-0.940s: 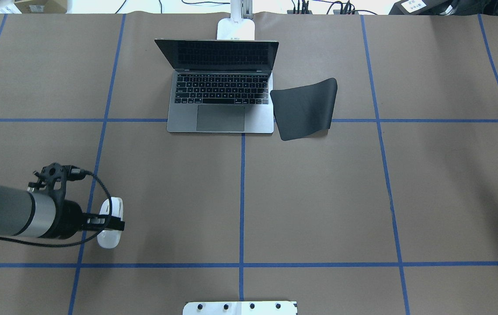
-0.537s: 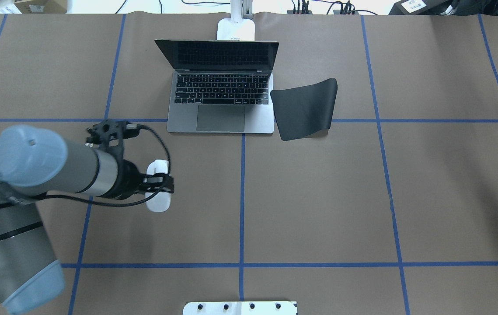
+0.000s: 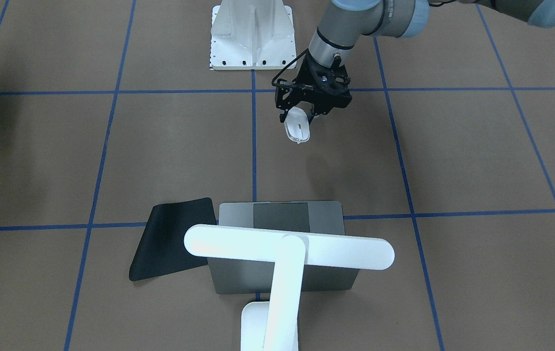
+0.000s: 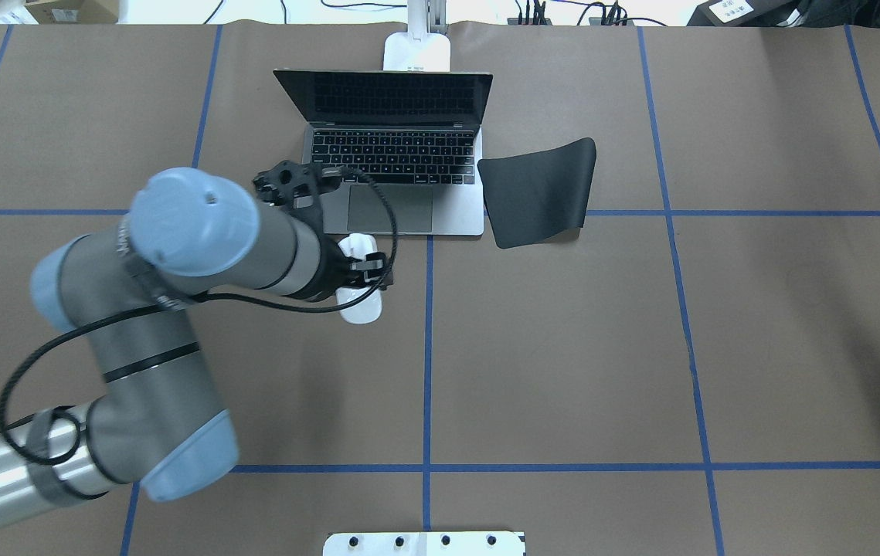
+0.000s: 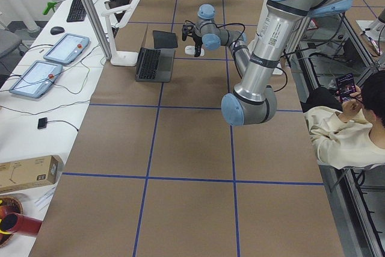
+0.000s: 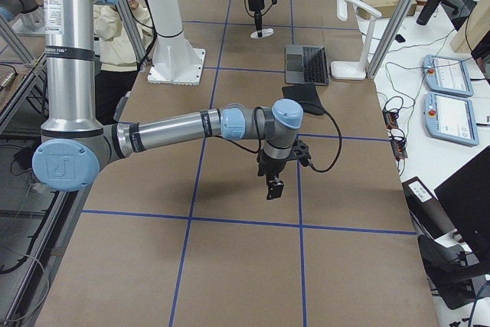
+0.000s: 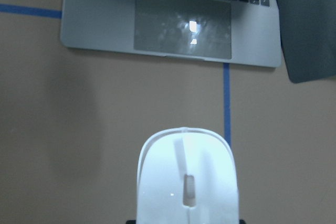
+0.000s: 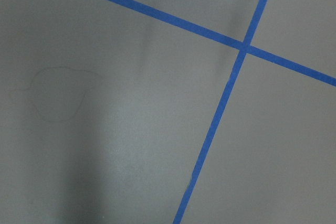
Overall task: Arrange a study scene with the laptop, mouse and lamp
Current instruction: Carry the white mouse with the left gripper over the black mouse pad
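My left gripper (image 4: 368,272) is shut on the white mouse (image 4: 359,307) and holds it above the table, just in front of the laptop's (image 4: 456,210) near left corner. The front view shows the gripper (image 3: 302,115) with the mouse (image 3: 296,127) hanging under it. The left wrist view shows the mouse (image 7: 186,182) with the laptop's trackpad (image 7: 182,24) ahead. The laptop is open at the table's far middle. The white lamp (image 3: 287,251) stands behind it, its bar head over the lid. My right gripper (image 6: 274,181) hangs over bare table; I cannot tell whether it is open.
A black flexible mat (image 4: 540,193) lies right of the laptop, touching its edge; it also shows in the front view (image 3: 170,239). A white ribbed pedestal (image 3: 252,34) stands at the robot's side of the table. Blue tape lines cross the brown table cover.
My left arm has carried the mouse from the near left of the table forward and to the right, up to the laptop's front edge. Laptop, mat and lamp have not moved.
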{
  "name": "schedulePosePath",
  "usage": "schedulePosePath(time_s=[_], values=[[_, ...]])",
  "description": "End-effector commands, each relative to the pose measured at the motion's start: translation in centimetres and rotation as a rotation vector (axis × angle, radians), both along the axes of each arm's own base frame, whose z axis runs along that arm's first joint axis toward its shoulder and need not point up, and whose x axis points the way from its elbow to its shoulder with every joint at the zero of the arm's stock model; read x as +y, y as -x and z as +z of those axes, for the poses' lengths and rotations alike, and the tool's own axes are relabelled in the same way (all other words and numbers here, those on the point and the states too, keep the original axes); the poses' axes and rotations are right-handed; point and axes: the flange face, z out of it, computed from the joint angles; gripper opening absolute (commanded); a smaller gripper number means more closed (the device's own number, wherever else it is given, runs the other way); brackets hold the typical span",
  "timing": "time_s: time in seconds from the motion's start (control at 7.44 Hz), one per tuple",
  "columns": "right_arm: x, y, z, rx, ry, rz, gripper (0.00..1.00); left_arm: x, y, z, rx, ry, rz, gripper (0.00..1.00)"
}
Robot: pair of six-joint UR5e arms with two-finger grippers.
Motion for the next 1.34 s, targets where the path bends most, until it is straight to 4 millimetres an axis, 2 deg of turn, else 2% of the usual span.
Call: schedulePosePath(time_s=[0.0,0.27,0.4,0.54,0.81,1.07,1.21], values=[[-0.2,0.0,-0.3,0.004,-0.010,-0.003,1.00,-2.5,-4.1,-4.3,0.019,0.039,-0.064,0.21],[-0.1,-0.1,-0.3,0.006,-0.011,0.000,1.00,-4.6,-7.4,-7.5,0.033,0.055,-0.139,0.21],[-0.8,0.1,-0.9,0.010,-0.011,0.016,1.00,-5.7,-9.6,-9.7,0.041,0.054,-0.186,0.21],[-1.2,0.2,-1.7,0.009,-0.011,0.043,1.00,-5.6,-12.7,-11.0,0.047,0.042,-0.225,0.21],[-2.0,0.0,-2.3,0.017,-0.027,0.051,1.00,-6.2,-17.6,-12.2,0.057,0.012,-0.303,0.20],[-2.4,-0.3,-2.1,0.066,-0.040,0.055,1.00,-6.8,-18.8,-11.8,0.049,-0.020,-0.364,0.20],[-2.4,-0.3,-2.2,0.066,-0.041,0.056,1.00,-7.4,-20.2,-11.9,0.046,-0.047,-0.413,0.19]])
